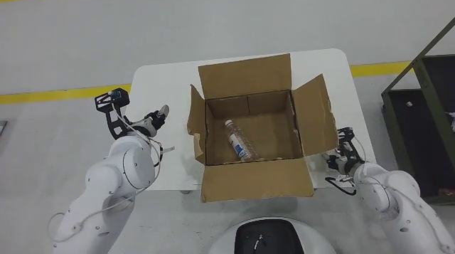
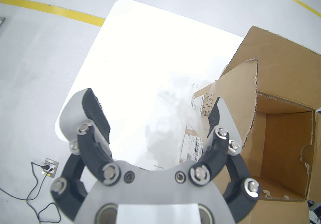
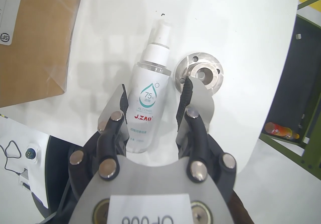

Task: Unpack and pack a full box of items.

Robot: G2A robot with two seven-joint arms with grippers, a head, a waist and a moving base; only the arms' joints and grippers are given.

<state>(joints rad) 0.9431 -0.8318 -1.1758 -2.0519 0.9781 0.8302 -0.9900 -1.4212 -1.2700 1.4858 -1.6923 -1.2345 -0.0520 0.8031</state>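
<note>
Open cardboard box in the middle of the white worktop, all four flaps folded outward.

Its brown walls bear white labels and one side flap has a torn edge. A clear plastic bottle lies flat on the box floor. On the worktop to the box's right lies a white spray bottle with a teal drop mark. The right pincer is released, its fingers straddling the bottle's body. A round metal flange sits just beside it. The left pincer is spread wide above the worktop, left of the box.
</note>
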